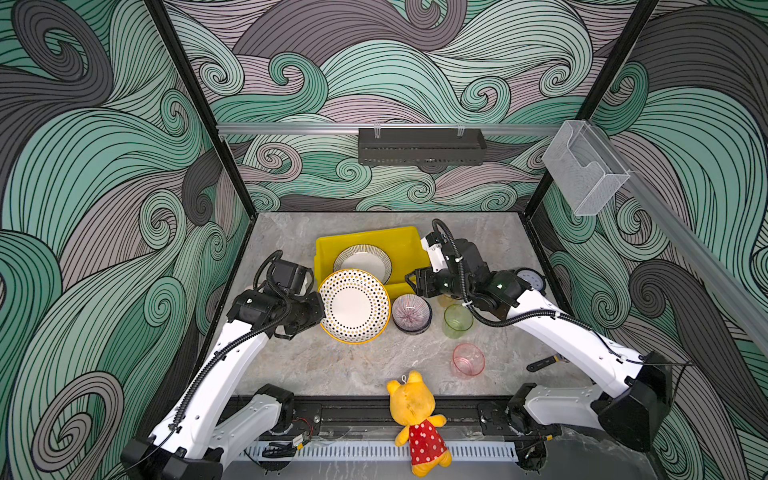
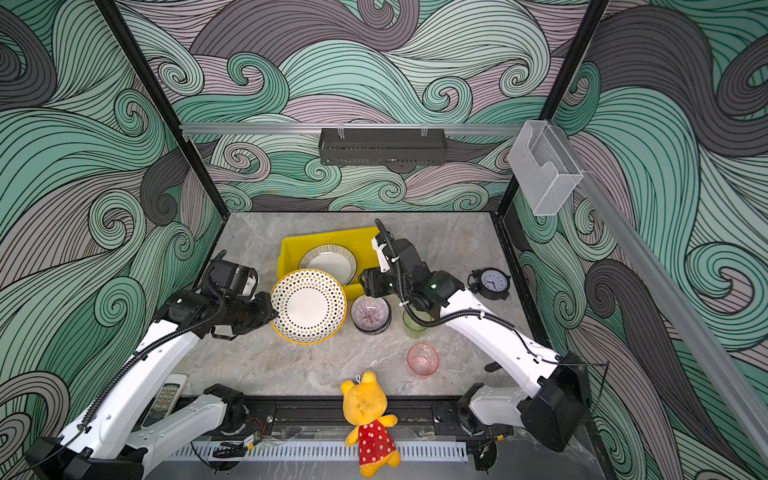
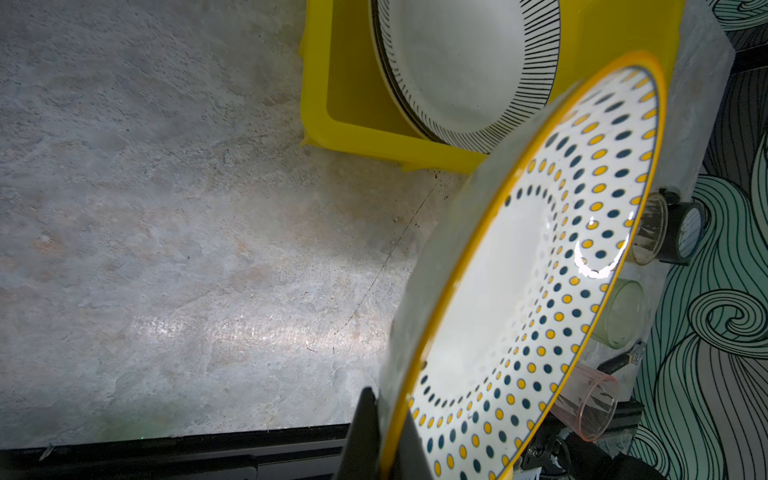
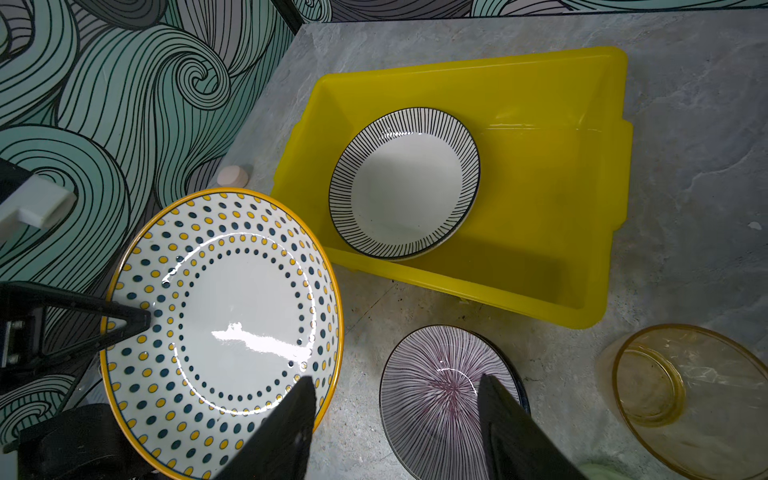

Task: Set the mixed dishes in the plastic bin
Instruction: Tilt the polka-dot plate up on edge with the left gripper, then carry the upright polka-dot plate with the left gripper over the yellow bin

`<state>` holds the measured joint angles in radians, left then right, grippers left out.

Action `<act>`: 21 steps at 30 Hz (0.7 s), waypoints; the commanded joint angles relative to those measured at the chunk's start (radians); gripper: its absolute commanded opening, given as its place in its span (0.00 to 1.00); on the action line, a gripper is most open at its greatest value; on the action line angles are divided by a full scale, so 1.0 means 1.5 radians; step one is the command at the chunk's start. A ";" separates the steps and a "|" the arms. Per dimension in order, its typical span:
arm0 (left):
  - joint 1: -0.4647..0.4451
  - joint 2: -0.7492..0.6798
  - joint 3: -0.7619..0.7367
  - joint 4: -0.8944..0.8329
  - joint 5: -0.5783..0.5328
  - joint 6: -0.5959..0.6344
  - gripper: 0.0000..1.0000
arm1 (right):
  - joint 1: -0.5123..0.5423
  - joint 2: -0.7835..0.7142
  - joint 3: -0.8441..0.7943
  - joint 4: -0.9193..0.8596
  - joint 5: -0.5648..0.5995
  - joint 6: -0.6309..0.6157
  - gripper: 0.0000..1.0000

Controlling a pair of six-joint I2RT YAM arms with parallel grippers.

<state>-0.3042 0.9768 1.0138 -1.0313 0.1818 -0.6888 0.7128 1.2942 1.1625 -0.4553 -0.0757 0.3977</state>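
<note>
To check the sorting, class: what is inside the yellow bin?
One striped-rim plate lies in the yellow bin, toward one end. The rest of the bin's floor shows bare in the right wrist view. Whatever lies under that plate is covered.

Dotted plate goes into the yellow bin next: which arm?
Left. Its claw is shut on the dotted plate at the rim, right beside the bin. The right claw is open and empty, near the purple bowl.

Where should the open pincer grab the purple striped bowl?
By its rim, from straight above. The bowl sits upright, mouth open, so its thin wall can probably be pinched inside and out, on the side away from the dotted plate.
</note>
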 commanded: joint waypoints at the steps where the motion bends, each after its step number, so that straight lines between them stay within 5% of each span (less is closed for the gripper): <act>1: -0.001 0.007 0.056 0.073 0.008 -0.002 0.00 | -0.007 -0.008 -0.007 0.010 -0.010 -0.002 0.63; 21: 0.013 0.139 0.136 0.185 0.023 0.007 0.00 | -0.027 -0.038 -0.030 0.006 0.011 -0.014 0.64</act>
<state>-0.2958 1.1809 1.1263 -0.8932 0.1661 -0.6834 0.6792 1.2655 1.1355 -0.4519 -0.0807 0.3889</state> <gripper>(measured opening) 0.052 0.636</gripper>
